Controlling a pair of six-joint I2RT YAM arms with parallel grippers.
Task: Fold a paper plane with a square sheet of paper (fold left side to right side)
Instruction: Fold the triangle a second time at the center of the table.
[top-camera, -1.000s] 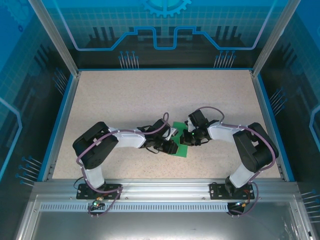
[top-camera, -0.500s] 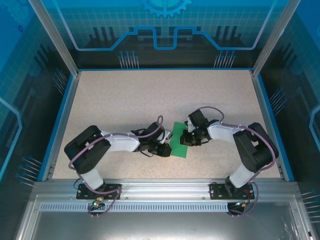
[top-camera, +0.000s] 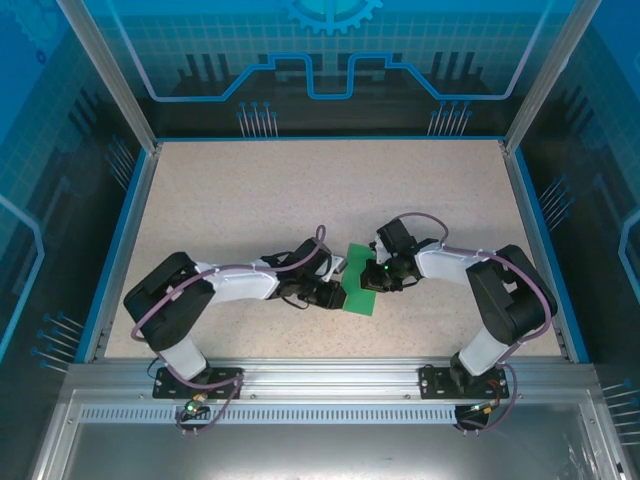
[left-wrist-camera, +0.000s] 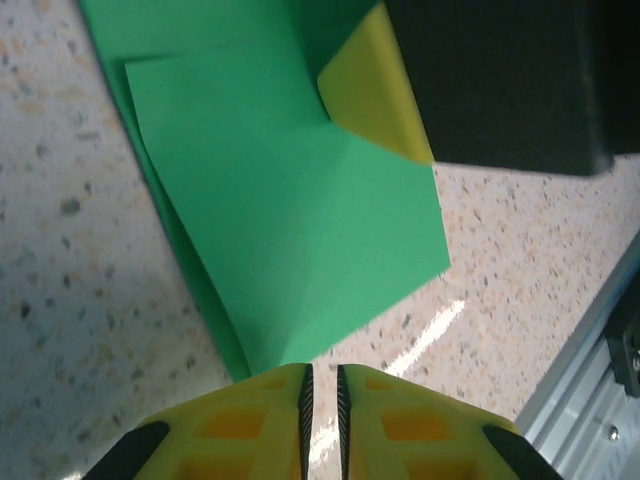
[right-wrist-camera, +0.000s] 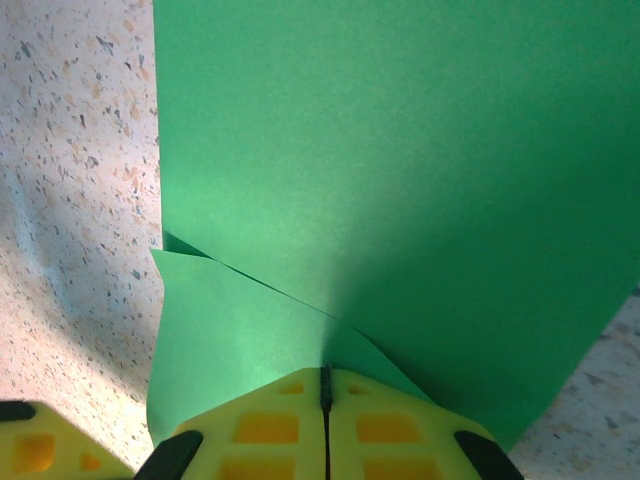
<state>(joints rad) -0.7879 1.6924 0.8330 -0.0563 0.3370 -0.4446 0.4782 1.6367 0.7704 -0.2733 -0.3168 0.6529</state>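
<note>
The square sheet of paper (top-camera: 357, 296) lay at the middle of the desk (top-camera: 250, 200), right between the two arms, and it was no flat square any more. The left wrist view showed one green layer on top of another, with a slimmer strip peeping out along its left edge.

The right gripper (right-wrist-camera: 325, 385) had its jaws pressed tight together, tip down on the sheet. One of its yellow fingers (left-wrist-camera: 372, 92) was planted on the paper's far part, and it looked to be pinning, not pinching. The left gripper (left-wrist-camera: 320, 390) sat low at the sheet's left side, jaws almost together with a thin slit between them. The paper's near corner ran right up to the tips. Whether that corner was nipped, I couldn't tell.

My read: this was mid-fold, one arm anchoring while the other worked the left side. The plane was some way off, with no dart shape on show.

The next move called for pressing the fold down along that left edge. The pin would have to keep the sheet from sliding, and the edges would need to be lined up before the crease was pressed flat.
</note>
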